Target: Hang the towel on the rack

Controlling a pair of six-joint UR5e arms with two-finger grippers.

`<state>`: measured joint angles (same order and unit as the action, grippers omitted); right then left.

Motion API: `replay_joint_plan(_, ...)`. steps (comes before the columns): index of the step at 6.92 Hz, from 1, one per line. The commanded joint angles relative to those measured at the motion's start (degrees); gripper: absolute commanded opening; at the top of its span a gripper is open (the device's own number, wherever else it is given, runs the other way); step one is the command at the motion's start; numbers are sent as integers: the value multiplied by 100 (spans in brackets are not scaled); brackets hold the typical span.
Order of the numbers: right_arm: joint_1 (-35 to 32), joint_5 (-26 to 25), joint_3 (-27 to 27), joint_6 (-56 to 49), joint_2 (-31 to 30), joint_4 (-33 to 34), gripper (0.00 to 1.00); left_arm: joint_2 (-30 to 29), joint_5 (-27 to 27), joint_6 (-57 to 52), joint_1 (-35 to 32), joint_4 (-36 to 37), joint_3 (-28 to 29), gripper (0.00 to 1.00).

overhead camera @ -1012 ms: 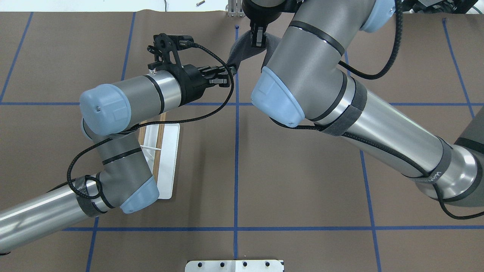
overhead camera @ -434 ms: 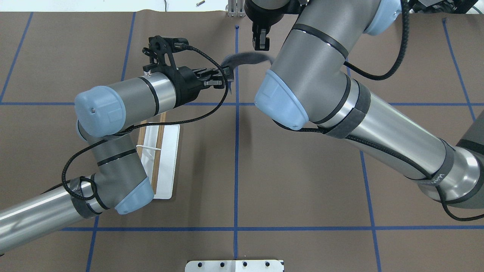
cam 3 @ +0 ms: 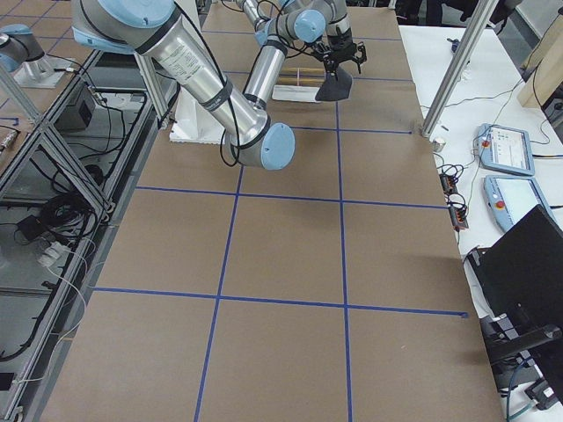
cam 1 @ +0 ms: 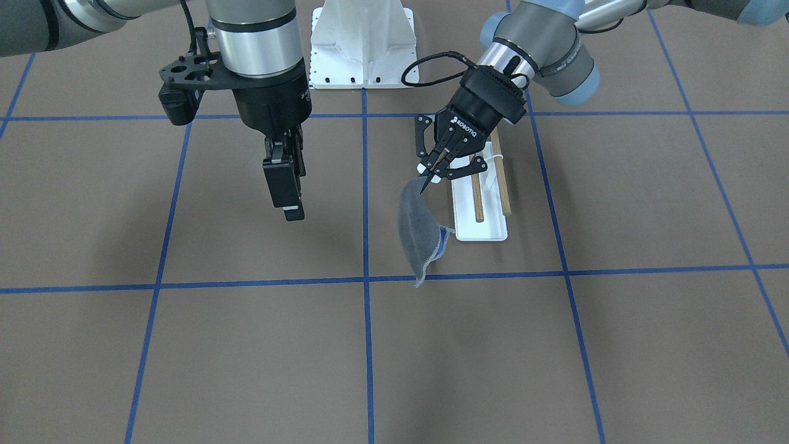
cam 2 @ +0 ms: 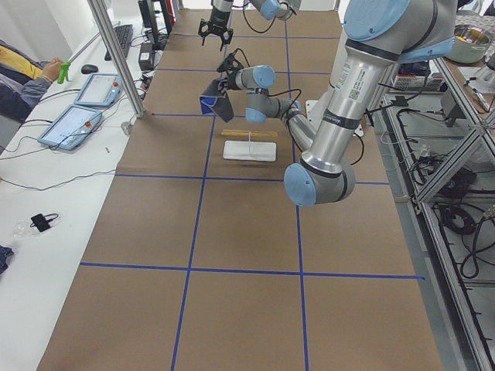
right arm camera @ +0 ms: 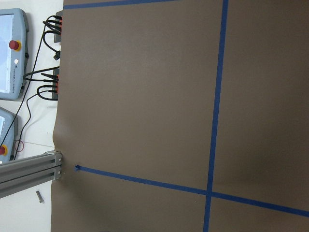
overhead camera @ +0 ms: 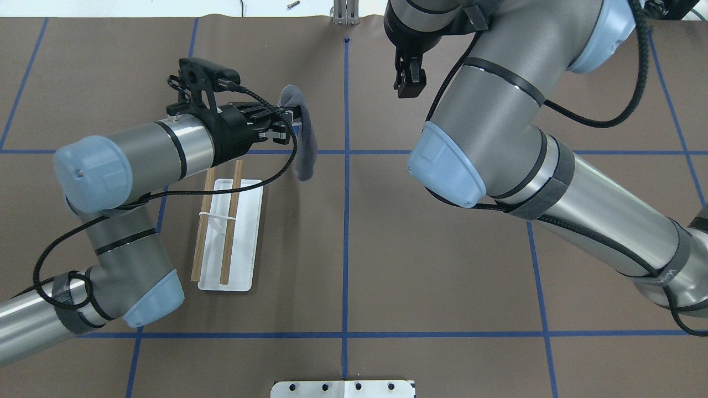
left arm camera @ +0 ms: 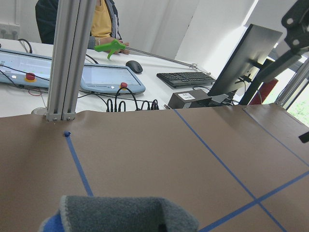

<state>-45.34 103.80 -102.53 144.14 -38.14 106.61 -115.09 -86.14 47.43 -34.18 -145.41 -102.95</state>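
Observation:
The dark grey towel [overhead camera: 305,145] hangs by one corner from my left gripper [overhead camera: 290,119], which is shut on it, above the table just past the far end of the rack. In the front view the towel [cam 1: 419,229] droops below the left gripper [cam 1: 425,177], with a bit of blue at its lower edge. Its top edge shows in the left wrist view [left arm camera: 130,212]. The rack [overhead camera: 240,232] has a white base and two wooden dowels [overhead camera: 229,221]; it also shows in the front view [cam 1: 482,217]. My right gripper [overhead camera: 410,87] is empty and wide open, away to the right [cam 1: 287,198].
A white bolted pedestal [cam 1: 363,43] stands at the robot's base, and its plate shows in the overhead view [overhead camera: 343,388]. An aluminium post [overhead camera: 344,14] stands at the table's far edge. Blue tape lines cross the brown table cover. Operator tablets [cam 2: 77,124] lie beyond the table.
My right gripper has let go of the towel and moved right. My left gripper has carried the towel left toward the rack, and it now hangs from that gripper alone.

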Motion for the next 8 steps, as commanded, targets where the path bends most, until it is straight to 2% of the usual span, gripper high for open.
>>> replay_joint_plan(1,-1,0,-39,-149,-159,-26,100,319,-655,-515,-333,250,-322,0)
replay_joint_plan(2,-1,9,-39,-149,-194,-35,100,477,-685,-498,-370,242,-444,0)
replay_joint_plan(3,-1,9,-48,-219,-203,-35,100,496,-633,-115,-379,224,-524,0)
replay_joint_plan(4,-1,9,-48,-254,-211,-35,100,757,-632,323,-379,146,-568,0)
replay_joint_plan(6,-1,9,-48,-246,-212,-35,100,1004,-659,153,-379,-109,-560,0)
replay_joint_plan(7,-1,18,-74,-254,-255,-35,100,1258,-685,-196,-379,-736,-507,0)
replay_joint_plan(8,8,18,-109,-255,-325,-43,100,1452,-668,-217,-379,-969,-542,0)
